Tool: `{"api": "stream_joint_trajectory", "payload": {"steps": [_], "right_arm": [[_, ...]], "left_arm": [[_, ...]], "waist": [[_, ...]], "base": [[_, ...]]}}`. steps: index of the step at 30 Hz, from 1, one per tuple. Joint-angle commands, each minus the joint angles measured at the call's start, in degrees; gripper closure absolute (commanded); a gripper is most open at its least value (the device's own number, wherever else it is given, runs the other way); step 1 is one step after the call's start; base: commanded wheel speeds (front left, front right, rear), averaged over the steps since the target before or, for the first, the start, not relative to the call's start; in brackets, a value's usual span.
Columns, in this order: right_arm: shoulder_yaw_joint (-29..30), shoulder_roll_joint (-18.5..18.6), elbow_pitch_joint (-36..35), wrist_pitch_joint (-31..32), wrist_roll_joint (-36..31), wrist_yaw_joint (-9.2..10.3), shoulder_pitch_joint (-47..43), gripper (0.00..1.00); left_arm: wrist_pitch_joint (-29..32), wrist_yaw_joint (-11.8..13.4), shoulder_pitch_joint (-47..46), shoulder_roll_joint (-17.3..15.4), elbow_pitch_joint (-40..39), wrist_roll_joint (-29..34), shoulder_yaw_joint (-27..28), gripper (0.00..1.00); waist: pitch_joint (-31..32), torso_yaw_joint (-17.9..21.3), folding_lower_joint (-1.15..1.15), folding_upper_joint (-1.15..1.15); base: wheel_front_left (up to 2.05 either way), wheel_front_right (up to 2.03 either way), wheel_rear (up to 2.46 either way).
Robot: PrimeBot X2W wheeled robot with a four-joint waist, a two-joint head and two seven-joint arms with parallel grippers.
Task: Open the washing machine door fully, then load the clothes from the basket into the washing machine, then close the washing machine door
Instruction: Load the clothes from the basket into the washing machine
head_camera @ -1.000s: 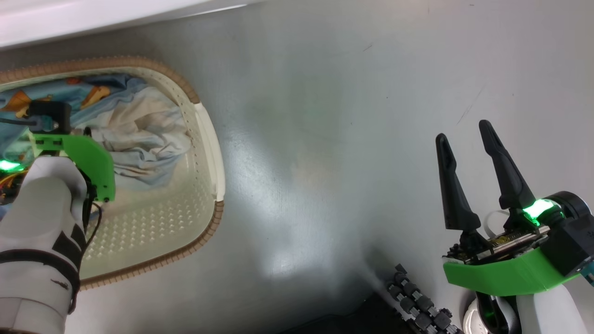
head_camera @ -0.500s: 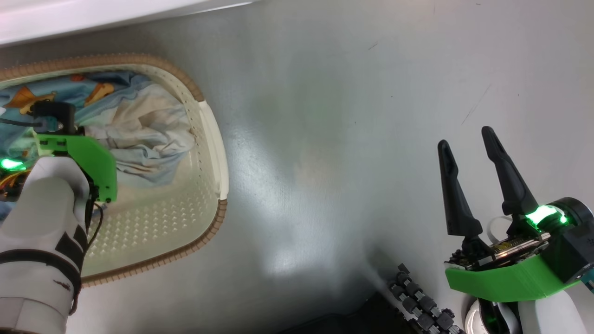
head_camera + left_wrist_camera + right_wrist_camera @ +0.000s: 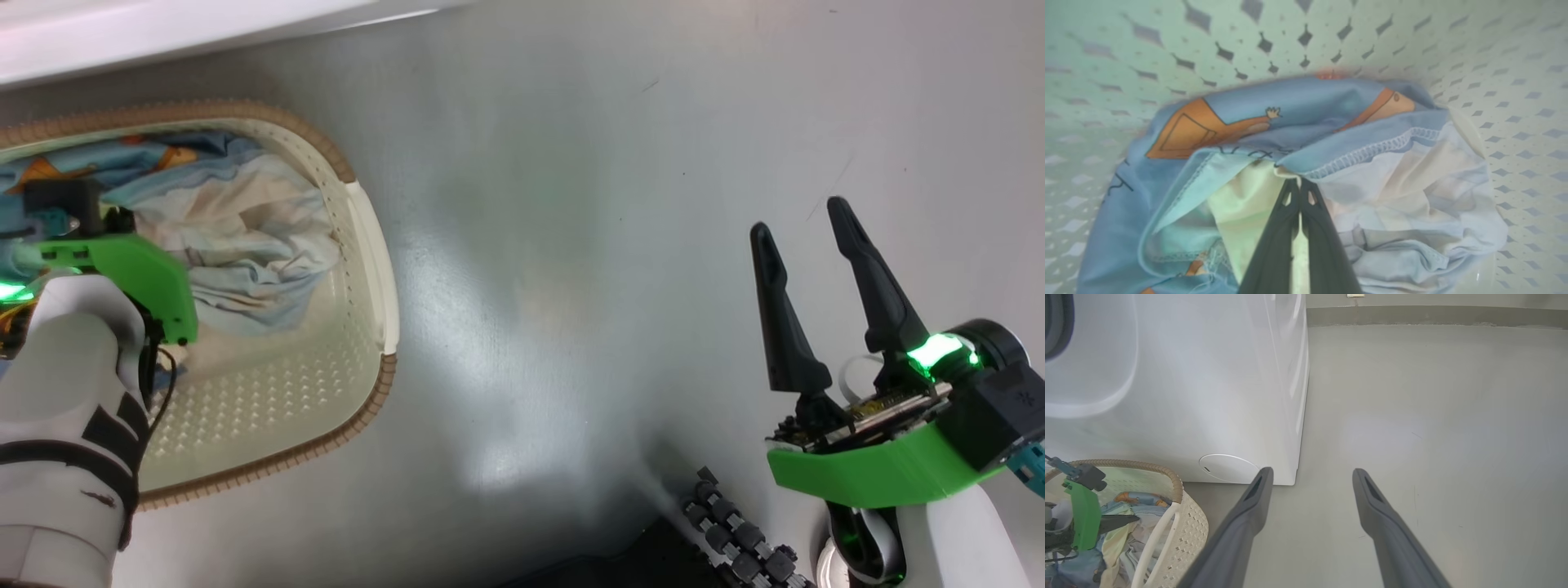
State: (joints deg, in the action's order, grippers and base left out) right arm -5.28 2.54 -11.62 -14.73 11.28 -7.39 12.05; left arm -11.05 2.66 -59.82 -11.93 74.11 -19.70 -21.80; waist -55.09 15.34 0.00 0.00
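Observation:
The basket (image 3: 371, 245) stands on the floor at the left, below the white washing machine (image 3: 1208, 375). The clothes (image 3: 245, 237) lie bunched in it: light blue bear-print fabric over white cloth. In the left wrist view my left gripper (image 3: 1299, 183) is shut, its tips pinching cloth in the middle of the bunch. The right wrist view shows that gripper (image 3: 1133, 518) reaching into the clothes (image 3: 1126, 535). My right gripper (image 3: 798, 219) hangs open and empty over bare floor, far right of the basket. The washing machine door is only partly in view.
Grey floor (image 3: 1433, 437) stretches wide to the right of the machine and basket. A round service cover (image 3: 1229, 468) sits low on the machine's front. My base's black cable chain (image 3: 735, 531) lies at the bottom edge. A wall skirting (image 3: 1433, 314) runs at the back.
My left gripper has shut on the fabric and its wrist has shifted slightly left in the basket. The right gripper has shifted a little, still open.

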Motion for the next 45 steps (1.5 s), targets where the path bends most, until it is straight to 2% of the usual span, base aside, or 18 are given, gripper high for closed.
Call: {"api": "stream_joint_trajectory", "payload": {"steps": [1,8,19,25,33,43,45], "right_arm": [[-1.34,0.33,-0.76,-0.27,1.22,-0.10,-1.11,0.00],[-0.82,0.33,0.31,-0.27,1.91,-0.10,-0.31,0.00],[-0.45,0.33,2.75,-0.27,1.82,-0.10,-0.23,0.00],[-0.45,0.33,4.40,-0.27,1.92,-0.10,-1.58,0.00],[0.20,0.33,7.47,-0.27,2.27,-0.10,-7.25,0.00],[1.05,0.33,9.09,-0.27,2.36,-0.10,-13.50,0.00],[0.65,0.33,9.52,-0.27,2.06,-0.10,-15.17,0.00]], "left_arm": [[-1.11,-0.21,2.44,-2.08,-0.16,-0.81,1.24,1.00],[-3.85,-0.34,7.73,-0.64,-3.15,-3.44,3.71,1.00],[-3.94,2.65,25.89,1.94,-27.44,-1.27,10.81,1.00],[-3.94,2.95,34.52,3.75,-35.90,0.87,14.27,1.00],[-3.95,2.72,49.40,7.58,-48.55,3.81,20.05,1.00],[-3.95,3.36,60.46,8.98,-58.88,5.07,19.91,1.00],[-3.95,4.28,63.08,9.02,-61.15,4.17,19.10,1.00]], "waist": [[0.48,-0.15,0.00,0.00],[4.72,-2.28,0.00,0.00],[15.93,-6.79,0.00,0.00],[22.62,-8.04,0.00,0.00],[35.81,-9.29,0.00,0.00],[46.94,-11.47,0.00,0.00],[50.06,-12.02,0.00,0.00]], "base": [[0.00,0.00,0.00],[0.00,0.00,0.00],[0.00,0.00,0.00],[0.00,0.00,0.00],[0.00,0.00,0.00],[0.00,0.00,0.00],[0.00,0.00,0.00]]}}
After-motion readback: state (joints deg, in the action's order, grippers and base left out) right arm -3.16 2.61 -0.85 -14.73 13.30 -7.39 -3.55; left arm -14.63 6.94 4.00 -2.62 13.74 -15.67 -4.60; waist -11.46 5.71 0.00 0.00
